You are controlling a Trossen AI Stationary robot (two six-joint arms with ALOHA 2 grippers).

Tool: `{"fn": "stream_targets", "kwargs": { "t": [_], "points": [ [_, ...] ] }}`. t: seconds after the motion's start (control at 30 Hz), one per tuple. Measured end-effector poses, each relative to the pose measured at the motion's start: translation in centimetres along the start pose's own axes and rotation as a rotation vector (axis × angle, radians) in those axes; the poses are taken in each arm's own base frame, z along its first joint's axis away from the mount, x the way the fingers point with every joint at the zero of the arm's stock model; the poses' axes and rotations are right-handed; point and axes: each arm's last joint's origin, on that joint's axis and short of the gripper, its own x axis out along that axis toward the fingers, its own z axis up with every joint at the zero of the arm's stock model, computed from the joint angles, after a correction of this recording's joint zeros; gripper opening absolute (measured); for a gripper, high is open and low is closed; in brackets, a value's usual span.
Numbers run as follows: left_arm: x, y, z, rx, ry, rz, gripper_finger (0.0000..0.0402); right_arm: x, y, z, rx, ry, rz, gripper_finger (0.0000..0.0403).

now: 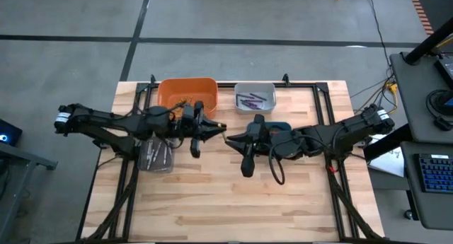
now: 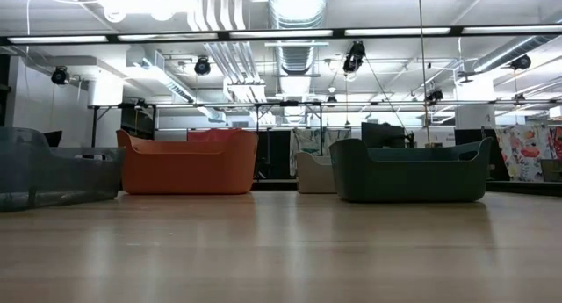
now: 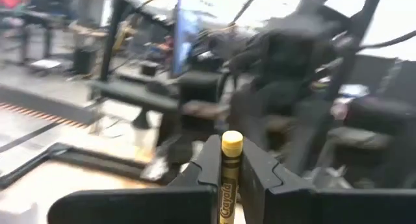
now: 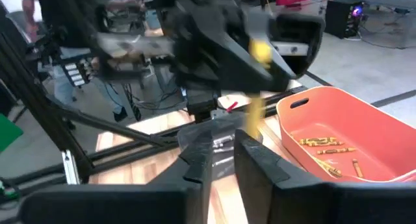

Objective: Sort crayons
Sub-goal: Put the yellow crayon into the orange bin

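Observation:
My two arms meet in mid-air over the middle of the table. My left gripper (image 1: 214, 131) (image 3: 232, 152) is shut on a yellow crayon (image 3: 231, 160). My right gripper (image 1: 231, 137) (image 4: 224, 156) faces it from the table's right side, fingers apart, nothing between them. In the right wrist view the yellow crayon (image 4: 257, 110) shows as a blur just beyond my right fingertips. Yellow crayons (image 4: 325, 149) lie on the floor of the orange bin (image 4: 338, 130). Purple crayons (image 1: 251, 98) lie in the pale grey bin (image 1: 270, 88). Neither gripper shows in the low view. My left gripper pinches the yellow crayon's wrapped shaft (image 3: 227, 185) between its two fingers, below the flat end (image 3: 232, 141) that sticks out past them. The fingers come level from the table's left side and lie across the crayon. The crayon is lifted clear of the table.
The orange bin (image 1: 185, 88) and the pale grey bin stand at the far edge. A clear bin (image 1: 156, 159) sits under my left arm, a dark teal bin (image 1: 282, 125) under my right arm. The near half of the wooden table (image 1: 226, 201) is bare.

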Motion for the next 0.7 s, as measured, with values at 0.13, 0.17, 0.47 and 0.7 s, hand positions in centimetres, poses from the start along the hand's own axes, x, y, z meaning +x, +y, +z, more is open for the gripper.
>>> {"fn": "stream_targets", "kwargs": {
  "t": [0.13,0.17,0.47,0.7],
  "points": [
    [-0.9,2.5,0.1,0.023,0.114,0.120,0.0003,-0.2,-0.9,1.3,0.044,0.022,-0.038,0.0084],
    [-1.2,3.5,0.0,0.028,0.159,0.167,0.0003,-0.2,-1.2,1.6,0.057,0.032,-0.052,0.0091],
    [-6.4,16.8,-1.6,0.070,0.653,0.789,0.0002,-0.7,-1.9,3.2,0.119,0.043,-0.082,0.0116],
    [-10.5,25.7,-3.1,-0.236,0.744,1.118,0.0002,-0.2,-2.1,3.0,0.130,0.047,-0.098,0.0107]
  ]
}}
